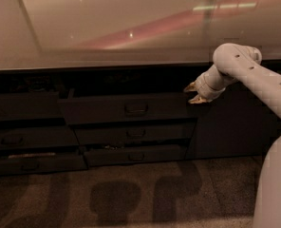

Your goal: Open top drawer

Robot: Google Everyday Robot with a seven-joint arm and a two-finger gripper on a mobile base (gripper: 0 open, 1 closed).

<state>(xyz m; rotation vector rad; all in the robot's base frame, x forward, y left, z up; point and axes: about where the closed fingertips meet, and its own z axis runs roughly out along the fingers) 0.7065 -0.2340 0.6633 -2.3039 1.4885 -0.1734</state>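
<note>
The top drawer (102, 110) is the wide dark grey front in the middle column, just under the countertop, with a small loop handle (136, 109) at its centre. It stands out a little from the cabinet face, with a dark gap above it. My gripper (193, 93) is at the drawer front's upper right corner, to the right of the handle. Its two tan fingertips (190, 87) are spread apart with nothing between them. The white arm (254, 75) reaches in from the right.
Two slimmer drawers (135, 133) sit below the top drawer. Another column of drawers (22, 137) is at the left and a plain dark door panel (226, 127) at the right. The pale countertop (107, 27) overhangs them. Carpet (131, 194) covers the floor.
</note>
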